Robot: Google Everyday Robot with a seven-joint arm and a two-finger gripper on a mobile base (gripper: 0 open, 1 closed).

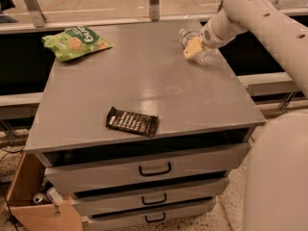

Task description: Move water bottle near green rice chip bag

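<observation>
The water bottle [204, 56] is a small clear bottle at the far right of the grey cabinet top [144, 81], tilted with its cap toward the upper left. My gripper [194, 47], tan-tipped on the white arm [250, 13], is right at the bottle and covers its middle. The green rice chip bag [76, 42] lies at the far left corner of the top, well apart from the bottle.
A dark flat snack bar wrapper [132, 121] lies near the front edge, left of centre. The cabinet has several drawers [154, 170] below. A cardboard box [33, 201] sits on the floor at the lower left. The robot's white body [279, 177] fills the lower right.
</observation>
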